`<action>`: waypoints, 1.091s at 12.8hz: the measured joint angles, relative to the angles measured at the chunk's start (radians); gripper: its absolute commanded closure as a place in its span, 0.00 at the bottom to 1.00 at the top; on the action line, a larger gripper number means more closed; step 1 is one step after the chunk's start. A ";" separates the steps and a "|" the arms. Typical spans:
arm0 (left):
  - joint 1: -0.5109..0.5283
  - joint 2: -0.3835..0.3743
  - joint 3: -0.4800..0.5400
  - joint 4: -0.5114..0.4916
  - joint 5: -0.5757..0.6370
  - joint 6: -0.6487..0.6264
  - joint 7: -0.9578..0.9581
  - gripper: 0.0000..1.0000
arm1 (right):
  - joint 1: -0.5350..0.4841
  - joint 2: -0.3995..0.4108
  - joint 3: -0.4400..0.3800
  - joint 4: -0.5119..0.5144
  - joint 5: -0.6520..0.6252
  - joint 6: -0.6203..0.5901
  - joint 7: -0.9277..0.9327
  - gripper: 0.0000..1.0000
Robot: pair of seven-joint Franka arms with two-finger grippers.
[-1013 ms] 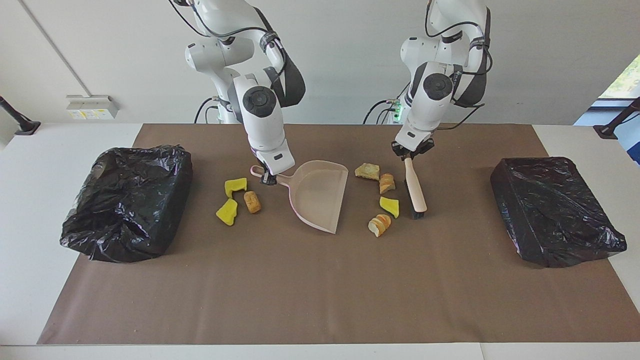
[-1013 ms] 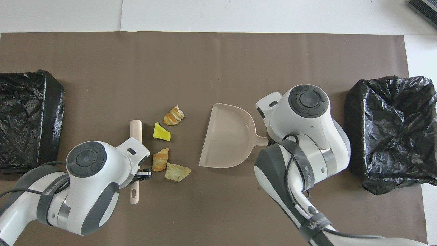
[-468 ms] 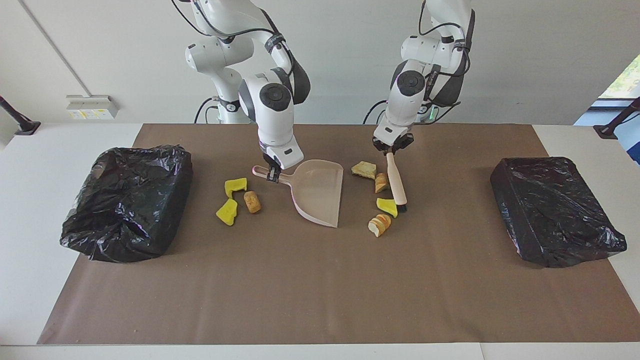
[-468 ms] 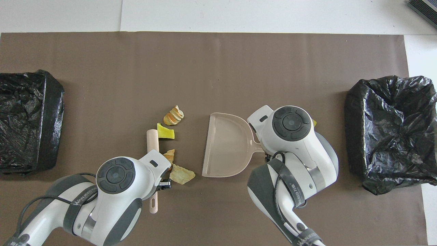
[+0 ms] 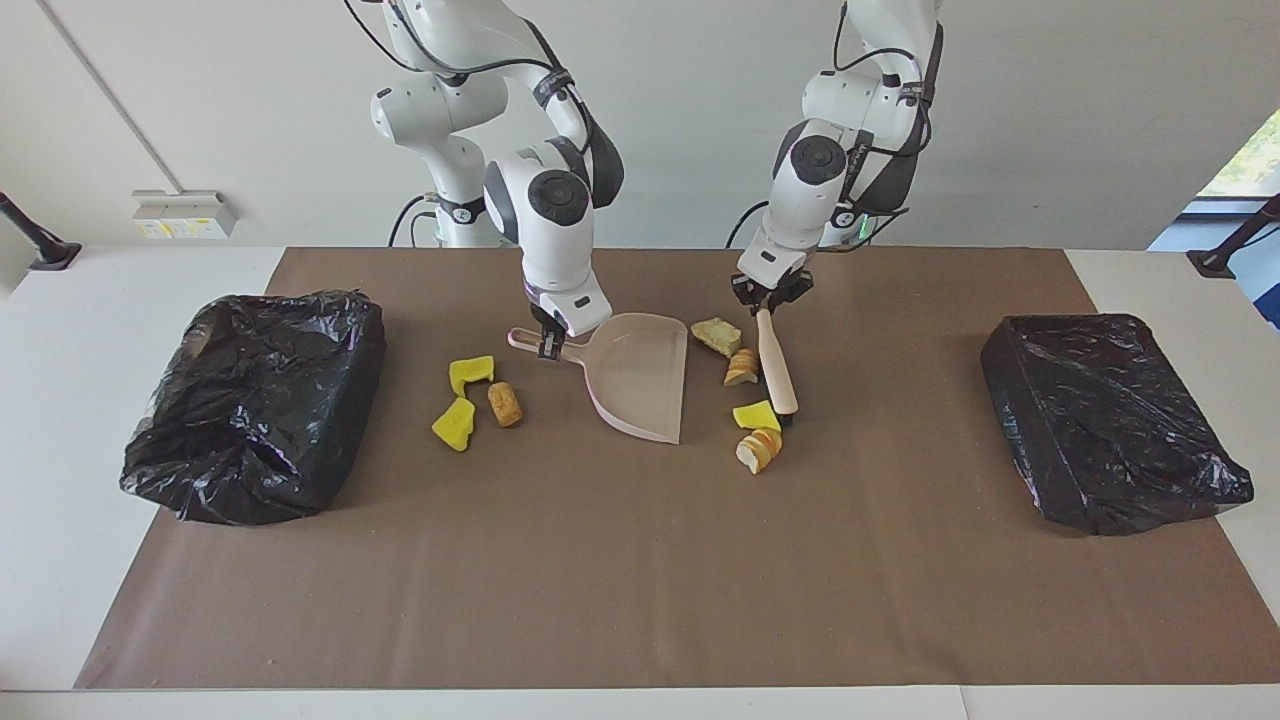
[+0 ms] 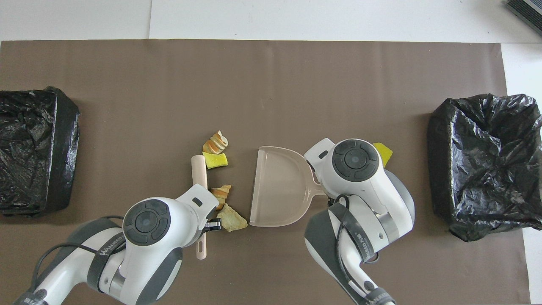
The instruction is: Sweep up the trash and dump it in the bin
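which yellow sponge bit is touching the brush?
The yellow sponge bit beside the brush head, by the bread slices; the other two lie past the dustpan.

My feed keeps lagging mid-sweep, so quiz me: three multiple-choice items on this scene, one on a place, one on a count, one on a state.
1. Where do the scraps beside the brush lie?
A. in the dustpan
B. between brush and dustpan
C. in a bin

2. How many yellow sponge bits show in the facing view?
A. one
B. three
C. five

3. What does the right gripper hold?
A. nothing
B. a sponge bit
C. the dustpan's handle

Key:
1 B: the four scraps lie on the mat between brush and dustpan, whose pan is empty.
2 B: two by the cork-like lump, one by the brush.
3 C: its fingers are shut on the handle.
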 measured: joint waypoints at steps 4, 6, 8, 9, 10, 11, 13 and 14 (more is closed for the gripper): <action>-0.097 0.026 0.000 0.007 -0.075 0.059 -0.008 1.00 | 0.000 -0.001 0.000 -0.036 -0.009 0.001 0.000 1.00; -0.170 0.028 -0.001 0.018 -0.105 0.064 -0.039 1.00 | 0.000 -0.001 0.000 -0.039 -0.013 0.002 0.000 1.00; -0.238 0.028 -0.002 0.036 -0.108 0.066 -0.078 1.00 | -0.001 -0.003 -0.001 -0.042 -0.018 0.002 0.000 1.00; -0.268 0.028 -0.002 0.050 -0.112 0.066 -0.092 1.00 | 0.000 -0.004 -0.001 -0.043 -0.020 0.002 0.000 1.00; -0.294 0.028 -0.002 0.064 -0.119 0.066 -0.100 1.00 | 0.000 -0.004 -0.001 -0.044 -0.020 0.002 0.000 1.00; -0.318 0.028 -0.003 0.078 -0.127 0.066 -0.104 1.00 | 0.000 -0.004 -0.001 -0.044 -0.020 0.002 0.000 1.00; -0.351 0.031 -0.003 0.113 -0.139 0.066 -0.132 1.00 | 0.000 -0.004 0.000 -0.044 -0.020 0.002 0.000 1.00; -0.352 0.032 -0.003 0.134 -0.140 0.065 -0.145 1.00 | 0.000 -0.004 0.000 -0.044 -0.020 0.002 0.000 1.00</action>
